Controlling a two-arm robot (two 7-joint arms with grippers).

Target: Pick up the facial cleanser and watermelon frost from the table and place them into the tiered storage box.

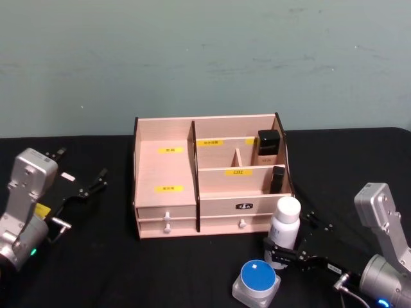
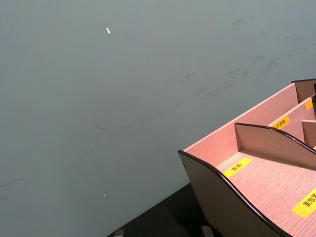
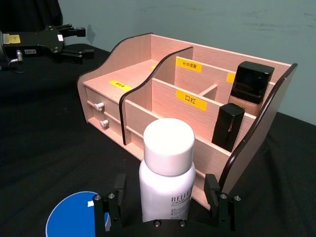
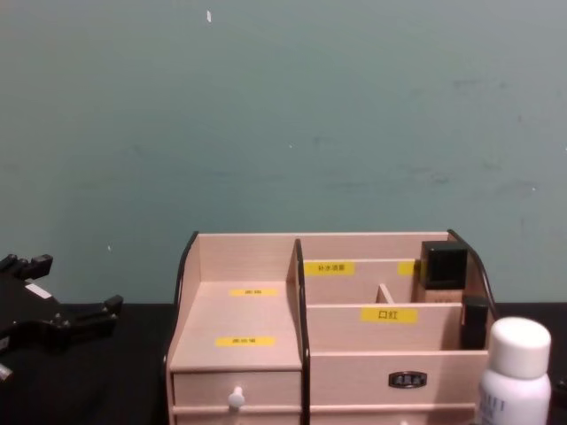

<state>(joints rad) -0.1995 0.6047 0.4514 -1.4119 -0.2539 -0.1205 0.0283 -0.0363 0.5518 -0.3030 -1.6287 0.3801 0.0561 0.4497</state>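
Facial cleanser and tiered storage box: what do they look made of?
The facial cleanser, inside the open right gripper: likely smooth opaque white plastic, by its sheen and printed lettering. The tiered storage box: thin matte board with pale wood grain and black edging, probably laminate rather than solid wood.

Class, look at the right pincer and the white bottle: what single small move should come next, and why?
Probably close the right pincer on the facial cleanser. Its fingers stand open either side of the upright bottle, with a gap on each side, so nothing is gripped yet. The left pincer sits idle and open, off to the left of the tiered storage box.
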